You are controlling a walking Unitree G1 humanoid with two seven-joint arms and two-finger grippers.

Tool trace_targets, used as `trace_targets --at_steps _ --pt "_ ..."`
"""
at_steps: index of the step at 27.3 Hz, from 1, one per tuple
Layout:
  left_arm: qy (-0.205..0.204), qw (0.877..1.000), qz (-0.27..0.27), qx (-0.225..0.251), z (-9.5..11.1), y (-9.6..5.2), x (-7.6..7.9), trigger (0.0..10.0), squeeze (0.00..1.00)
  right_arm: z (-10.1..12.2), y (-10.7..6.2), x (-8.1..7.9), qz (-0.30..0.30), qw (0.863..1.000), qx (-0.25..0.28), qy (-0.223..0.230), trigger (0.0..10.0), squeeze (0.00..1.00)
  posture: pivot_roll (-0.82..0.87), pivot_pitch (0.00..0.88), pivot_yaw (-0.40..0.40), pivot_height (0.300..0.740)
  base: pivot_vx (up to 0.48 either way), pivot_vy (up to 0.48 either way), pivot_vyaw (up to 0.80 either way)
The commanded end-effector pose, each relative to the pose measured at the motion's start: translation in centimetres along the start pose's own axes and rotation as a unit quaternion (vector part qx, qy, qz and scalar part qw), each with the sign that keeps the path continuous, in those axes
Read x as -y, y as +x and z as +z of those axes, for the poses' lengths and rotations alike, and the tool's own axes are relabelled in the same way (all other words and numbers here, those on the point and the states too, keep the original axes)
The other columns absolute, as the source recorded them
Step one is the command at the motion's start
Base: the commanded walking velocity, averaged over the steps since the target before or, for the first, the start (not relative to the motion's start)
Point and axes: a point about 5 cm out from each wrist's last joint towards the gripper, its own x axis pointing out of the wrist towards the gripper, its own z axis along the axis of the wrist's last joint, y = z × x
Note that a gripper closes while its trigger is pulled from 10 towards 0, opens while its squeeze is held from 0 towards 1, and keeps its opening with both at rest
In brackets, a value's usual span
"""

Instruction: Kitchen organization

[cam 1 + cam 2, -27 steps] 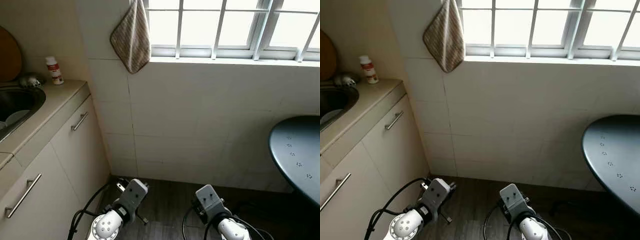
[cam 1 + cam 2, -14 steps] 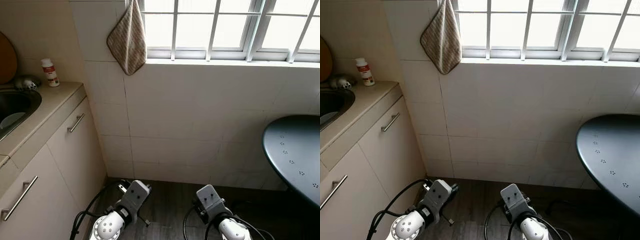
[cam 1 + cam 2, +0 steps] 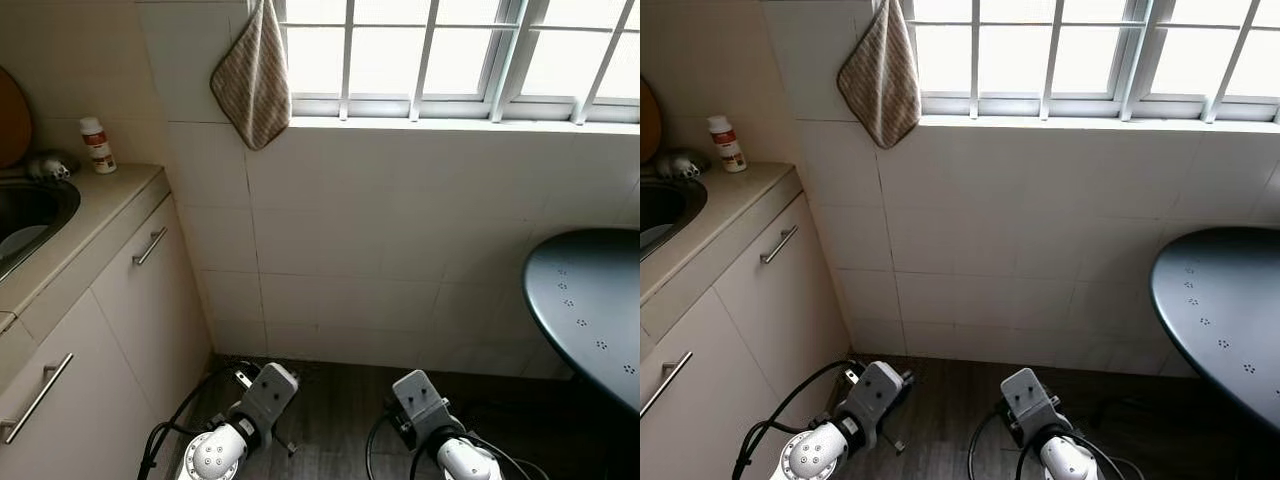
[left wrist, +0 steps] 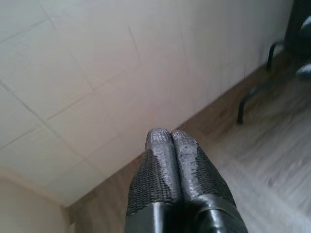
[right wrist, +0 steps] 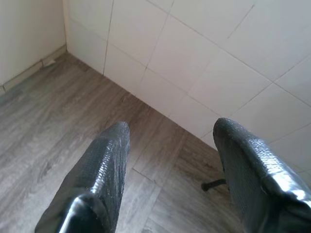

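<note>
The whole view has swung slightly toward the robot's right since a second ago, so the sink point(image 3: 30, 215) sits nearer the frame edge; nothing itself has shifted. A small bottle point(image 3: 96, 145) stands on the surface point(image 3: 95, 205) just beyond the sink, a striped cloth point(image 3: 252, 80) hanging above and right of it. Well below the sink, the left claw point(image 4: 170, 141) hangs pressed together, the right claw point(image 5: 170, 133) spread apart, both empty over the floor point(image 3: 340, 400).

No text can be read; the small bottle point(image 3: 96, 145) at ten o'clock bears a red label, too small to read
</note>
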Motion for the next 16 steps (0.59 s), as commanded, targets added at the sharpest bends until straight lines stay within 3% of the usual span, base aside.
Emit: trace_targets --at_steps 1,8,11,16 --pt "0.018 1.000 -0.004 -0.008 0.0 -0.4 0.2 10.0 0.00 -0.5 -0.5 -0.3 0.013 1.000 -0.023 -0.015 10.0 0.00 0.00 0.000 0.009 0.740 0.000 0.000 0.00" --pt "0.033 0.999 -0.007 -0.022 0.0 -2.2 0.3 10.0 0.00 -0.7 -2.0 -1.1 0.044 0.997 -0.059 -0.005 10.0 0.00 0.01 0.000 0.001 0.740 0.000 0.000 0.00" --pt "-0.005 1.000 0.005 -0.028 -0.7 -3.7 0.7 10.0 0.00 -1.3 -3.0 -1.6 0.039 0.998 -0.051 0.007 10.0 0.00 0.02 0.000 -0.002 0.740 0.000 0.000 0.00" --pt "-0.053 0.997 0.042 -0.032 -1.6 -3.4 0.1 10.0 0.00 -1.2 -2.9 -0.9 0.021 0.998 -0.042 0.036 10.0 0.00 0.01 0.000 0.001 0.740 0.000 0.000 0.00"
